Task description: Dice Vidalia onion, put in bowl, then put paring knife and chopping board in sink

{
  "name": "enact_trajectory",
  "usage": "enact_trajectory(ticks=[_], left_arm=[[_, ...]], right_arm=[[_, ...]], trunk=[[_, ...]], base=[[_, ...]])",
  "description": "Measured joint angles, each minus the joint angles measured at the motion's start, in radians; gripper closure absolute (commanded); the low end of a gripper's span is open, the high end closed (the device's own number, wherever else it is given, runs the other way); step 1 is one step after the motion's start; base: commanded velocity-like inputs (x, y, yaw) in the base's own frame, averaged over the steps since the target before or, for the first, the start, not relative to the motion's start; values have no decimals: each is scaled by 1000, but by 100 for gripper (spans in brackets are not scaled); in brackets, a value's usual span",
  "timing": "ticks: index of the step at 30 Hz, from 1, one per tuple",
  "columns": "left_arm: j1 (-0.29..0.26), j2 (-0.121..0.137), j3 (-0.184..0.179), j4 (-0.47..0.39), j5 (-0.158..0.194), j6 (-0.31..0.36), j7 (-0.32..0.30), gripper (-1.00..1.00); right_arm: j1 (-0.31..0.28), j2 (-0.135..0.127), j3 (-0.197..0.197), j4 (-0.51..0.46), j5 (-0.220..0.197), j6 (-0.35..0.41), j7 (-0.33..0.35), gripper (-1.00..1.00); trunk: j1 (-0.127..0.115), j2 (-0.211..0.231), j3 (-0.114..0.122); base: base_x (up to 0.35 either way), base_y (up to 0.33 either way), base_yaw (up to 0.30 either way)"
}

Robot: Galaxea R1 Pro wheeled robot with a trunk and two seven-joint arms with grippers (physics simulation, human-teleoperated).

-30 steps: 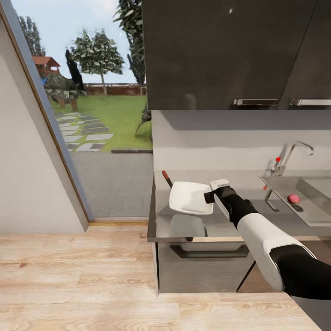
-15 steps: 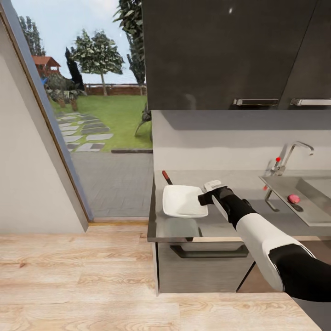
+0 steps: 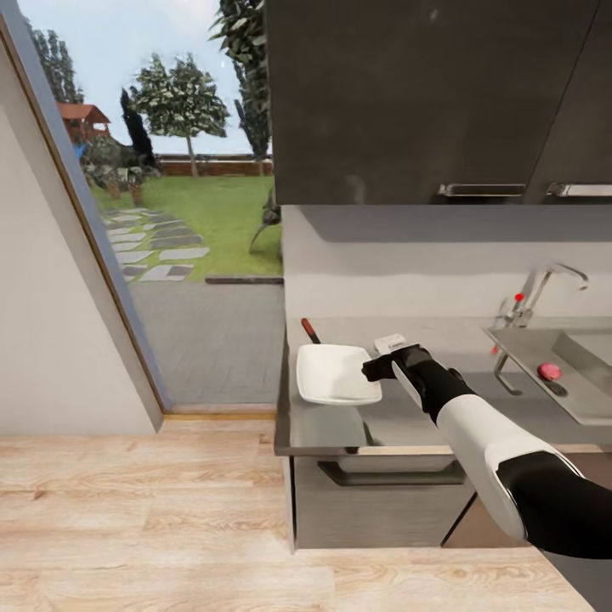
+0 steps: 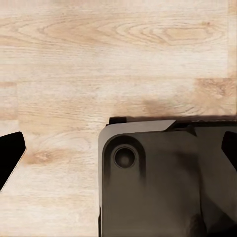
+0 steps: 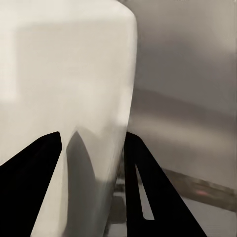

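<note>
Beside the sink (image 3: 586, 374), on the grey table (image 3: 399, 416), the right claw (image 3: 376, 367) pinches the rim of the white bowl (image 3: 336, 375). Just behind the bowl pokes the knife (image 3: 309, 330). A pink onion (image 3: 549, 371) sits in the sink, nearer the right arm. The left claw is open and empty.

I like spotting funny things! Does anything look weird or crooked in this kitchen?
Yes. The white bowl isn't sitting free on the countertop: the right claw pinches its rim, one finger inside and one outside. A pink round thing also sits in the sink, near the tap.
</note>
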Motion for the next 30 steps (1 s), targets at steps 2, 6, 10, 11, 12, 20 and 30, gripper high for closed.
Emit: enact_trajectory(ticks=[2, 6, 10, 11, 12, 20, 30], left_arm=[[0, 0, 0, 0, 0, 0, 0, -100], [0, 0, 0, 0, 0, 0, 0, -100], [0, 0, 0, 0, 0, 0, 0, -100], [0, 0, 0, 0, 0, 0, 0, -100], [0, 0, 0, 0, 0, 0, 0, -100], [0, -1, -1, 0, 1, 0, 0, -100], [0, -1, -1, 0, 1, 0, 0, -100]], right_arm=[[0, -1, 3, 0, 0, 0, 0, 100], [0, -1, 22, 1, 0, 0, 0, 100], [0, -1, 36, 1, 0, 0, 0, 100], [0, 0, 39, 1, 0, 0, 0, 100], [0, 0, 40, 1, 0, 0, -1, 100], [0, -4, 40, 2, 0, 0, -1, 100], [0, -4, 39, 4, -1, -4, -1, 100]], trunk=[[0, 0, 0], [0, 0, 0], [0, 0, 0], [0, 0, 0], [0, 0, 0], [1, 0, -8], [0, 0, -20]], base=[[167, 75, 0], [103, 33, 0], [28, 8, 0], [7, 2, 0], [3, 1, 0], [-13, 0, 0], [-37, 0, 0]])
